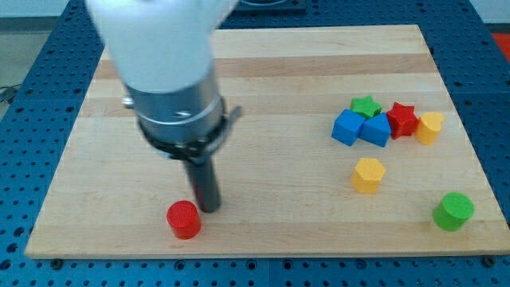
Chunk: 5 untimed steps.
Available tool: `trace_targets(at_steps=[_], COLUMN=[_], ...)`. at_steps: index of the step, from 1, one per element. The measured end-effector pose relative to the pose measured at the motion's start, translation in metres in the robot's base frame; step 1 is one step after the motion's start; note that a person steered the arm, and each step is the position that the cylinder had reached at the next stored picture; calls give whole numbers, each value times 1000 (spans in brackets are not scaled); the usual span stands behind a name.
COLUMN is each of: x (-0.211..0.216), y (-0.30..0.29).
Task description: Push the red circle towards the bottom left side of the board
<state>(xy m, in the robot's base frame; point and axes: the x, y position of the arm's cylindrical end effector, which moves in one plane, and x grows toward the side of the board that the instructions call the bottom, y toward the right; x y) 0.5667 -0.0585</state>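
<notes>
**Red circle low on the board, tip just beside it**

A pale wooden board (263,72) lay on a blue perforated bench (32,88); the board's four edges all showed, though the arm's pale body (159,40) covered part of the top edge at the view's upper left.

Open room: the whole left half of the board was bare wood apart from one block. The strip toward the bottom left corner was free, with only a narrow margin between the red circle (183,219) and the bottom edge.

Clutter sat well apart on the view's right: a green star (366,105), two blue blocks (347,127) (376,130), a red star (402,119) and a yellow block (431,127) bunched and touching; a second yellow block (368,174) alone below them; a green cylinder (453,211) near the bottom right corner.

My tip (209,209) stood on the board just to the view's upper right of the red circle, very close; contact could not be told. No fingers on this rod, so nothing was clenched or grasped.
</notes>
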Motion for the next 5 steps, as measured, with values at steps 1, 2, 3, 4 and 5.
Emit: trace_targets(at_steps=[1, 2, 3, 4, 5], x=[-1, 9, 29, 45, 43], y=[18, 18, 7, -10, -22])
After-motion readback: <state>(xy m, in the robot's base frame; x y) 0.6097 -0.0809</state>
